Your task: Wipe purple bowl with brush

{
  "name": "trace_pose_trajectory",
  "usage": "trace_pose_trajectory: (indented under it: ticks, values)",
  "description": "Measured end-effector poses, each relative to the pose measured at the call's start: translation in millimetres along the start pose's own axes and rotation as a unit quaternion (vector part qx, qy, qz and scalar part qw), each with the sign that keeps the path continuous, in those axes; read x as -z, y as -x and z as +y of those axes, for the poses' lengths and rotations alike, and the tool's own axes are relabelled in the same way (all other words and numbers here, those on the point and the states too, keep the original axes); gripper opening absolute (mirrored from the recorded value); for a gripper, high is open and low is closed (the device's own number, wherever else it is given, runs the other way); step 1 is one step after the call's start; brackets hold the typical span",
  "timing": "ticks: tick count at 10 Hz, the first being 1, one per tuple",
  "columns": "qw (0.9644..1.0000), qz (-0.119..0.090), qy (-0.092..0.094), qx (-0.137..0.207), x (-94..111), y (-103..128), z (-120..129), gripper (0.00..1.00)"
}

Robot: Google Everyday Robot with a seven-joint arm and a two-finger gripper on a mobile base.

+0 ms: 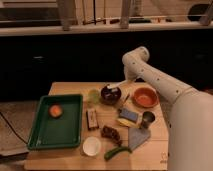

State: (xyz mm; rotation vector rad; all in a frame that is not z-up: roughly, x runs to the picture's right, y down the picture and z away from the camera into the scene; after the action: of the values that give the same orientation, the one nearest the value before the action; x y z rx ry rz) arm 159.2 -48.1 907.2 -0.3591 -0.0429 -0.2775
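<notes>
The purple bowl (108, 95) is small, round and dark, and stands at the back middle of the wooden table (70, 89). My gripper (116, 87) comes down from the white arm (150, 75) on the right and sits over the bowl's far right rim. A small whitish piece, which looks like the brush (113, 91), shows inside the bowl right at the gripper. I cannot tell whether it is held.
An orange bowl (145, 97) stands right of the purple bowl, and a pale green cup (94, 95) stands left of it. A green tray (56, 121) holds an orange item (55, 111). Nearer me are a dark block (91, 119), a blue-and-yellow sponge (128, 117), a metal cup (147, 119), a grey cloth (138, 138) and a white bowl (91, 146).
</notes>
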Motion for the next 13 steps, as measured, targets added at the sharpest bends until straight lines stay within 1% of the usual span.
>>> trace_pose_trajectory:
  ticks: [1,2,4,6,8,11,12,13]
  values:
    - [1.0,-0.002,0.0,0.007,-1.3,5.3,-1.9,0.0]
    - [0.9997,-0.009,0.001,0.021,-2.7,15.3,-3.5,0.0]
    - [0.9992,-0.016,0.005,0.036,-6.3,23.1,0.6,0.0]
    - [0.9983,-0.025,0.015,0.05,-11.4,29.7,11.4,0.0]
    - [0.9981,-0.026,0.026,0.05,-14.8,28.7,23.7,0.0]
    - [0.9987,-0.014,0.037,0.031,-15.6,-1.3,42.6,0.0]
    - [0.999,-0.006,0.039,0.019,-15.3,-17.9,48.3,0.0]
    - [0.9991,0.0,0.04,0.014,-15.3,-22.2,47.7,0.0]
